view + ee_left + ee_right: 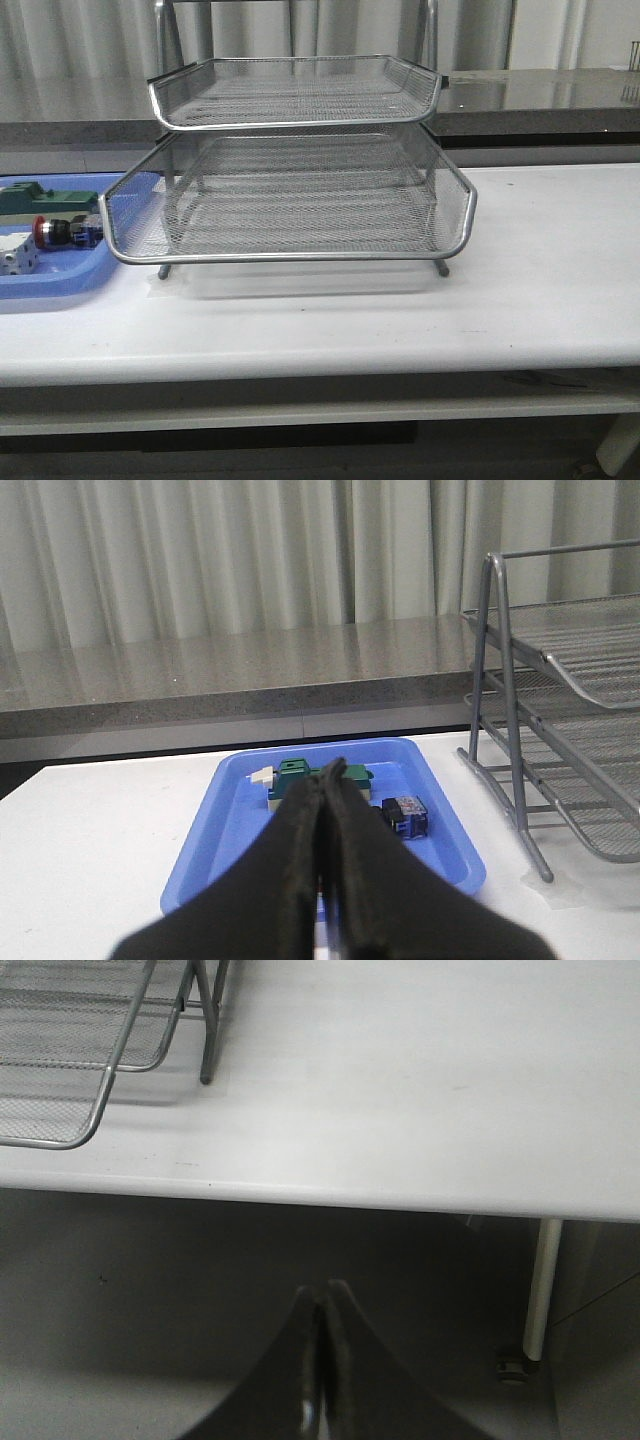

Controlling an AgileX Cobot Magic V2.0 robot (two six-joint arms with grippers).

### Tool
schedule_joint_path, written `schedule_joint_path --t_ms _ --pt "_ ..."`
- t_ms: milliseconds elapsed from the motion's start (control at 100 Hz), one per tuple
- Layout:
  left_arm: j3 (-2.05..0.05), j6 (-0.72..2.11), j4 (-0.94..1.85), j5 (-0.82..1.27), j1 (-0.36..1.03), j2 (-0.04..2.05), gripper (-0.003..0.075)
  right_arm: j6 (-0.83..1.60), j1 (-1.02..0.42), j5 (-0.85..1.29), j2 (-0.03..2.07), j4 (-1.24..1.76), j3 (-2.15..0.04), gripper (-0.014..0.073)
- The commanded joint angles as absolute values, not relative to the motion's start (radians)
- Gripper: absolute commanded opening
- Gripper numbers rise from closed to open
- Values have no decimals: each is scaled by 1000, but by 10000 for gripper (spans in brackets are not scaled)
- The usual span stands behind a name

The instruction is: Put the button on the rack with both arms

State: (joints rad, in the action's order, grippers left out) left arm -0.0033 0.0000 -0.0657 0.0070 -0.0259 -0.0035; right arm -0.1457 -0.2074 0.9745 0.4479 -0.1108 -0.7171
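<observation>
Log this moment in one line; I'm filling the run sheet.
button in blue tray | rack without button | left gripper shut | right gripper shut

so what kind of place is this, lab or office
Probably a lab or test bench, not a lived-in office: a bare white table, a grey curtain backdrop, and a staged blue tray of parts beside a wire rack.
</observation>
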Motion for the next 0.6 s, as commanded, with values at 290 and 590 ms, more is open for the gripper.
schedule_joint_path --t_ms 290,590 --pt "53 -12 -57 -70 -29 -36 -21 -143 -204 926 452 -129 -750 -71" --pt "53 -12 -57 -92 -29 -36 -21 -143 -204 926 452 -129 -750 -71"
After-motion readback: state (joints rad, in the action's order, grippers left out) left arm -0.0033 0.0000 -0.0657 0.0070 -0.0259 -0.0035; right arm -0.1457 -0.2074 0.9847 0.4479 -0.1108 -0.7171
